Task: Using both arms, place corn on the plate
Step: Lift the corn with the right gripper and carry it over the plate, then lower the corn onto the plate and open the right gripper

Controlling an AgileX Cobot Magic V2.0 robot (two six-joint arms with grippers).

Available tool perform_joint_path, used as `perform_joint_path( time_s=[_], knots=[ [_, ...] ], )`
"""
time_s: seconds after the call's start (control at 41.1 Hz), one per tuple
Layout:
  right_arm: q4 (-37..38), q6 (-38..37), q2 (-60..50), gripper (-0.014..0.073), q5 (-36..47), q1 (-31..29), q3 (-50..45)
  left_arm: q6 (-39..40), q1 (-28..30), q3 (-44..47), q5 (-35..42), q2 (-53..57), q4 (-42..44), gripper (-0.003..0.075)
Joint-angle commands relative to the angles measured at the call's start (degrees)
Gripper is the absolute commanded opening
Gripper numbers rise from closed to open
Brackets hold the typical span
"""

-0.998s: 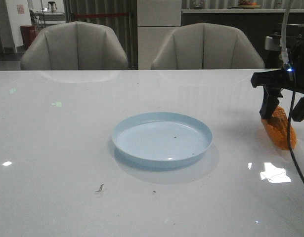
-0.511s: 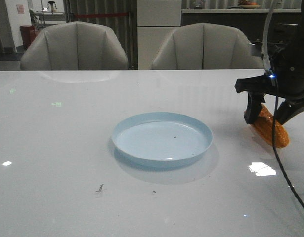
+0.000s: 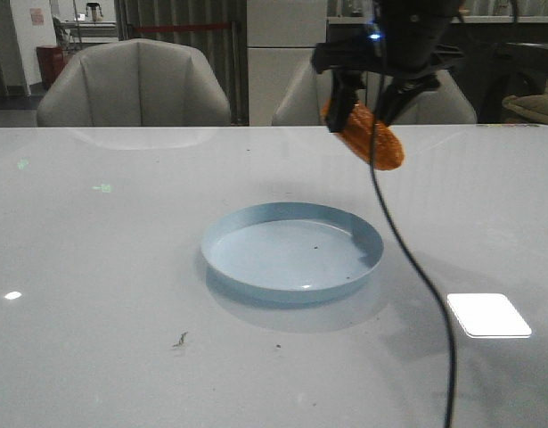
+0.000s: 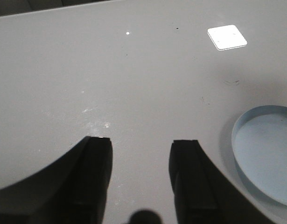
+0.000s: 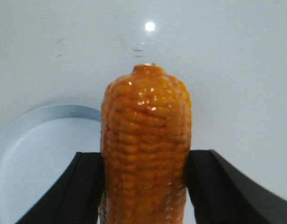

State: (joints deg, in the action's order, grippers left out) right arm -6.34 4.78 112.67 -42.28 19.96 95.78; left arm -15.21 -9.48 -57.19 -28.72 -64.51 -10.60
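The orange corn [image 3: 366, 135] hangs tilted in the air above the far right rim of the pale blue plate [image 3: 292, 251]. My right gripper [image 3: 367, 96] is shut on its upper end, a thin black cable trailing down from it. In the right wrist view the corn [image 5: 145, 149] fills the gap between the black fingers [image 5: 85, 184], with the plate [image 5: 36, 158] below and to one side. My left gripper [image 4: 139, 144] is open and empty over bare table, the plate's edge [image 4: 267, 156] beside it. The left arm is out of the front view.
Two grey chairs [image 3: 135, 85] stand behind the table's far edge. A bright light reflection [image 3: 488, 315] lies on the white table [image 3: 95, 267] at front right. Small dark specks [image 3: 180, 340] mark the surface in front of the plate.
My right gripper has lifted the corn off the table at the right and carried it up and left, from the table's right edge to above the plate's far right rim.
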Motion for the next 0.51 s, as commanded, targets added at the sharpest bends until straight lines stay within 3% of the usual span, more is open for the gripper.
perform_joint_path(
  time_s=[0.0, 0.195, 0.487],
  knots=[
    [-0.2, 1.9, -3.3, 0.0238, 0.7, 3.8, 2.1, 0.0, 0.2, -1.6, 4.4, 1.4, -0.4, 0.0365],
    [1.0, 4.8, -1.3, 0.0238, -1.4, 9.1, 1.9, 0.0, 0.2, -1.6, 4.4, 1.4, -0.4, 0.0365],
    [2.2, 5.0, 4.8, 0.0248, -3.1, 9.7, 1.9, 0.0, 0.2, -1.6, 4.4, 1.4, -0.4, 0.0365]
  ],
)
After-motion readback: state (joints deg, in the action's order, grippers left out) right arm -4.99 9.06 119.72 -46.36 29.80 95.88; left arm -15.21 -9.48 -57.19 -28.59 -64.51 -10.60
